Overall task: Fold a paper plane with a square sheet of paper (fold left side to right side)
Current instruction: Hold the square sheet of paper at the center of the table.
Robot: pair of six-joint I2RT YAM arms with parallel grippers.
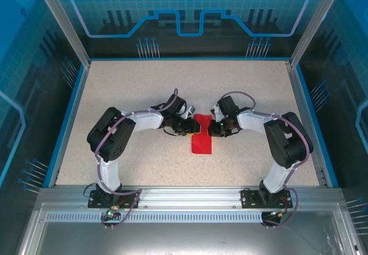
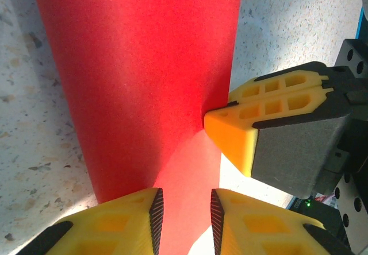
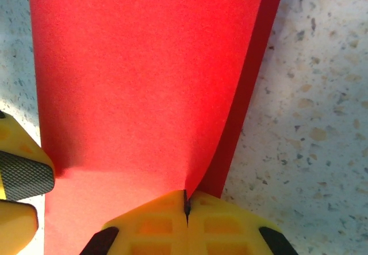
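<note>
Right fingers (image 3: 149, 229) clamped on edge of red sheet (image 3: 144, 82), left fingers (image 2: 115, 226) slightly apart astride it

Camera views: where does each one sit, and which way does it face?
Top external: above and behind, facing down at the speckled beige table; both arms, left gripper and right gripper show.
Left wrist: on the left arm, facing down; own yellow fingers show.
Right wrist: on the right arm, facing down; own shut fingers show.
Shared: thin bright red sheet of paper; each wrist view catches the other gripper.
</note>
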